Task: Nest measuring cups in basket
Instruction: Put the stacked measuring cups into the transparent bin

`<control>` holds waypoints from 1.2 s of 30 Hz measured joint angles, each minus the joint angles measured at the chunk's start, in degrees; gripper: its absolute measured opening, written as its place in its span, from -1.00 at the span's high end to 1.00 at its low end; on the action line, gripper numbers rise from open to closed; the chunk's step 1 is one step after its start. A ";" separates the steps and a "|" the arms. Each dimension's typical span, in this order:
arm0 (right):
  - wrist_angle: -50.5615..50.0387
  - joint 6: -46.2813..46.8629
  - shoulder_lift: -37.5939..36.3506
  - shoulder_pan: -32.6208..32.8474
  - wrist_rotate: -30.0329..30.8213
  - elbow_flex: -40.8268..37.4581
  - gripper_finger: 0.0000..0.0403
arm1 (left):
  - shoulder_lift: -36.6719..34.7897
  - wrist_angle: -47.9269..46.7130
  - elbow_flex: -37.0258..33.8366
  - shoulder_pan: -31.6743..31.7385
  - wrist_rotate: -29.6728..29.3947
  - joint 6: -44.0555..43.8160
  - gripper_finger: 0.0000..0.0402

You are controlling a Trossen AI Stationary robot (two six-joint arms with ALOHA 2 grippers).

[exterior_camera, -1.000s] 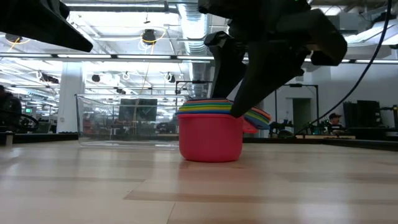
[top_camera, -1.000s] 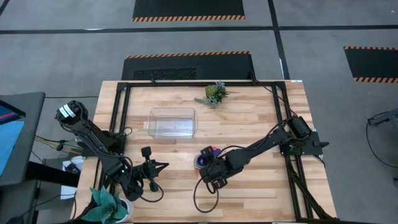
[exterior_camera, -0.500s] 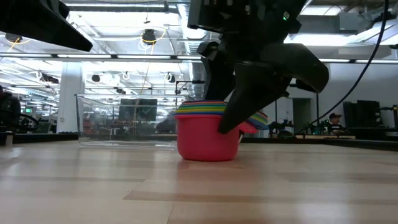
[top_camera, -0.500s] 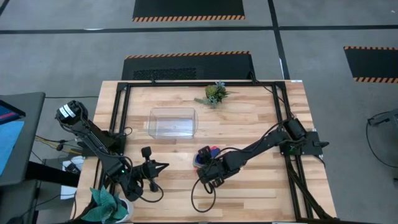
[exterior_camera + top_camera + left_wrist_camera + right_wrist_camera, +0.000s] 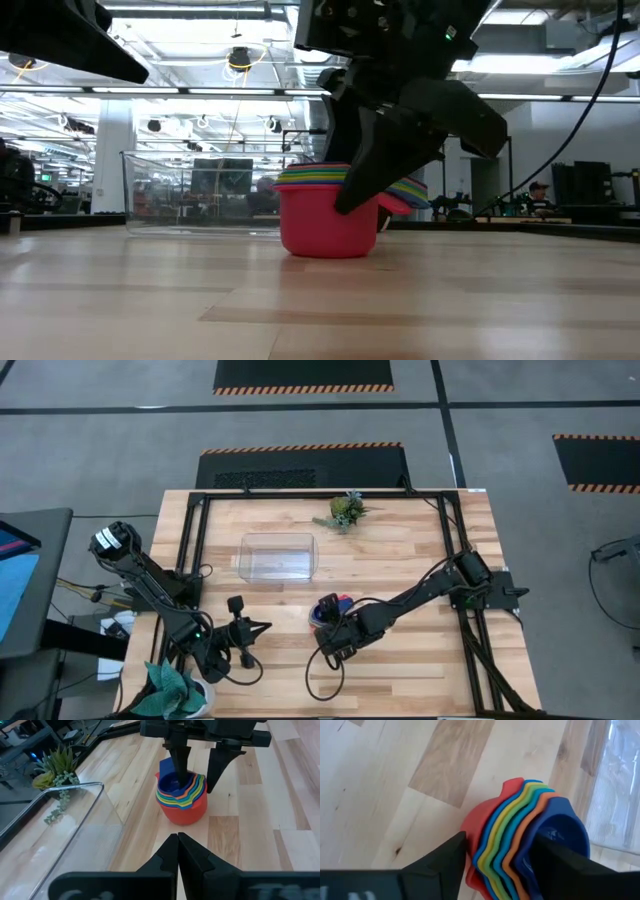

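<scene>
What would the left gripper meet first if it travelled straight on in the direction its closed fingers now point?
Most likely the stack of nested measuring cups, straight ahead of the shut left gripper over bare table. The right gripper straddles that stack. Depth is hard to judge; the clear basket lies off to one side.

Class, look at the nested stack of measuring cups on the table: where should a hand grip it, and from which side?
Grip the stack of measuring cups across its rim wall, coming from above: one finger in the open top bowl, one outside, as the right hand stands now.
</scene>
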 joint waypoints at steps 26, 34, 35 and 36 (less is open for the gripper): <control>-0.05 1.31 0.06 0.00 0.15 -0.04 0.34 | 0.00 0.00 0.00 0.00 0.41 -0.22 1.00; -0.11 1.67 0.10 -0.02 1.94 -0.09 0.37 | 0.00 0.02 0.00 0.00 0.41 -0.22 1.00; -0.09 1.67 0.10 -0.02 2.14 -0.11 0.38 | 0.00 0.02 0.00 0.00 0.41 -0.22 1.00; -0.12 1.67 0.10 -0.02 2.50 -0.11 0.38 | 0.00 0.01 0.00 0.00 0.41 -0.22 1.00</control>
